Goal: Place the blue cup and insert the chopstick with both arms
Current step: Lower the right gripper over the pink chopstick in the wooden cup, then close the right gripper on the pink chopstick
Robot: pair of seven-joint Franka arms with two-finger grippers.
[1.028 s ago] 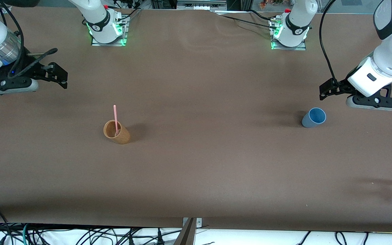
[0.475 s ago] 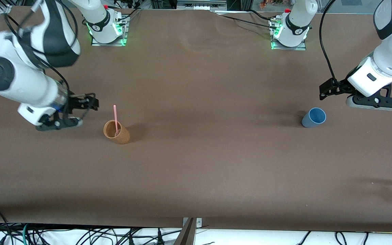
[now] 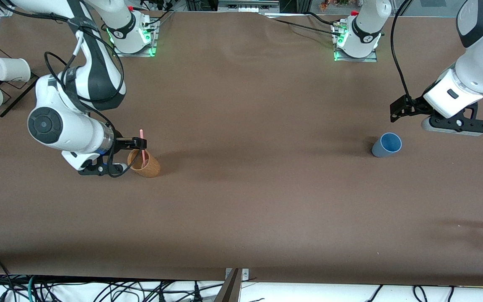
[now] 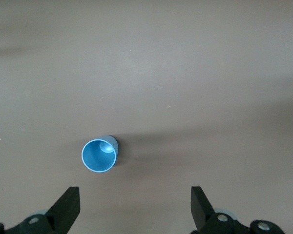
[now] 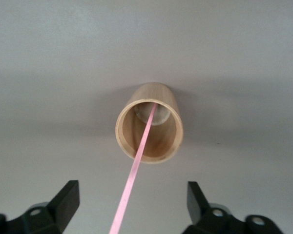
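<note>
The right gripper (image 3: 137,143) hangs wide open at the chopstick (image 3: 142,144), which leans in the tan cup (image 3: 144,163) at middle-left of the front view. At middle-right, the left gripper (image 3: 397,110), also spread wide, hovers above the upright blue cup (image 3: 386,145) on the table (image 3: 258,126).

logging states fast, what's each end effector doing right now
Left end effector: open, empty, over the table by the blue cup.
Right end effector: open, holding nothing, at the pink chopstick standing in the tan cup.
</note>
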